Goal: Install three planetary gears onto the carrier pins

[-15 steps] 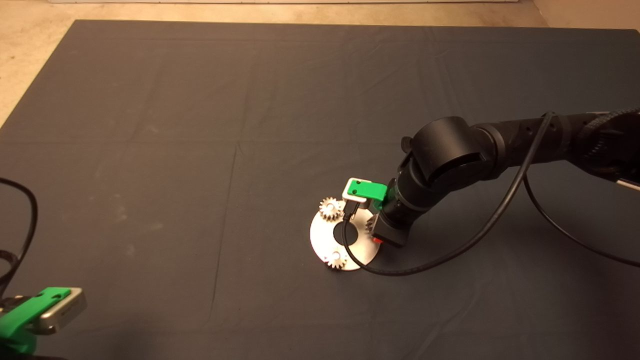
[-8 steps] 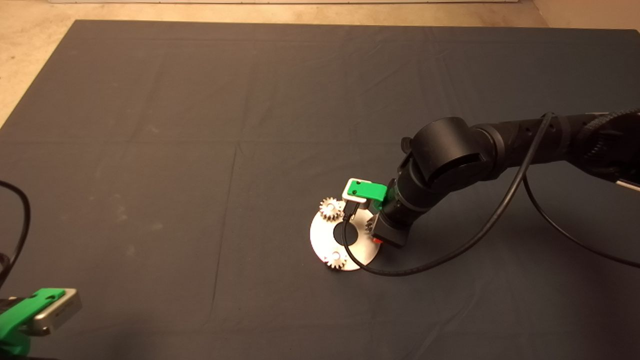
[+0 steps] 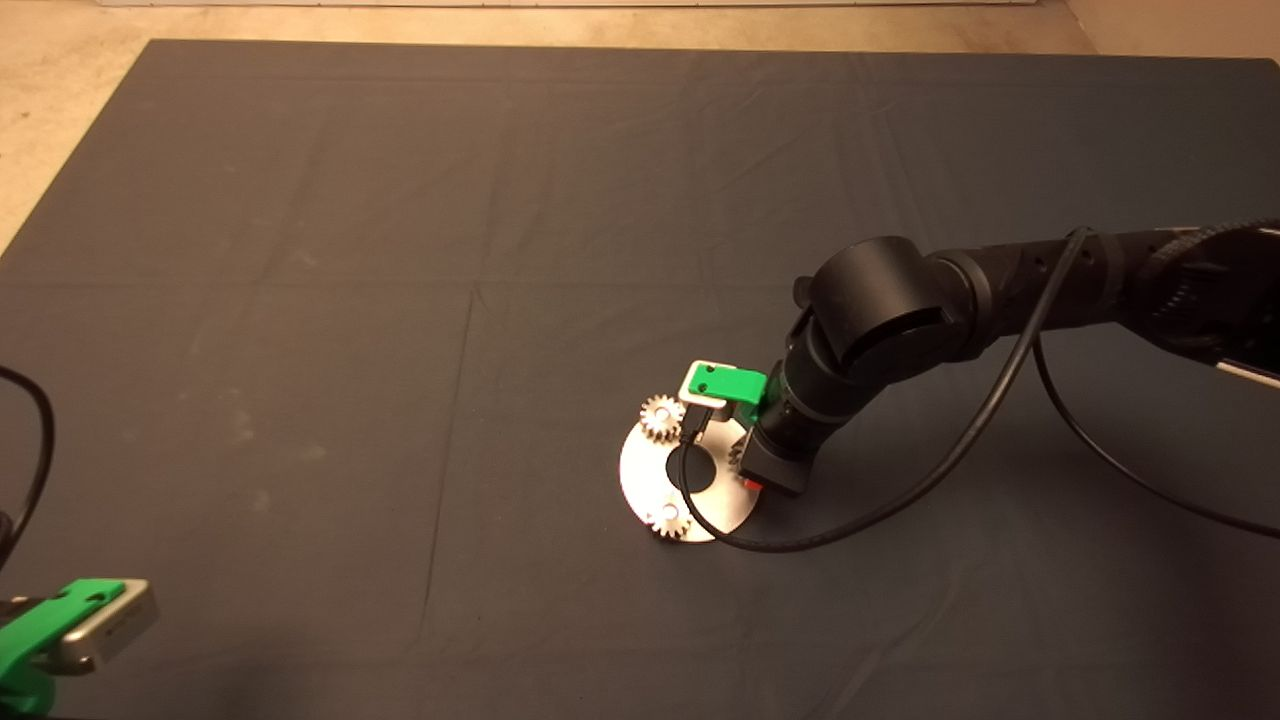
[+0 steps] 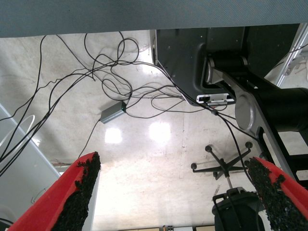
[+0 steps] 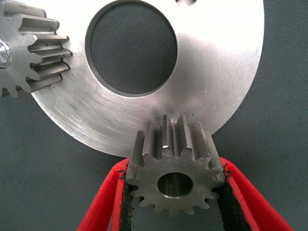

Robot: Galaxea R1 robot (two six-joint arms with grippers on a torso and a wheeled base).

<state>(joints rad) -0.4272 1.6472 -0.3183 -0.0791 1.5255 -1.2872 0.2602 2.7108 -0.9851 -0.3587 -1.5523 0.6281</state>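
The shiny carrier disc (image 3: 640, 475) lies on the mat right of centre. Two silver planetary gears sit on its pins, one at the far edge (image 3: 660, 416) and one at the near edge (image 3: 670, 520). My right gripper (image 3: 745, 463) reaches down at the disc's right edge, shut on the third gear (image 5: 175, 180), which it holds by its teeth over the disc's rim (image 5: 216, 72). The pin under this gear is hidden. A seated gear (image 5: 29, 53) shows beside the disc's central hole. My left gripper (image 3: 60, 630) is parked at the lower left, open.
The right arm's black cable (image 3: 800, 535) loops over the disc and the mat beside it. In the left wrist view the floor shows cables (image 4: 110, 82) and a chair base (image 4: 224, 168). The tan floor (image 3: 60, 90) borders the mat at the far left.
The right arm has barely moved with the gear. The left gripper has shifted a little toward the lower left corner. The two seated gears have not moved.
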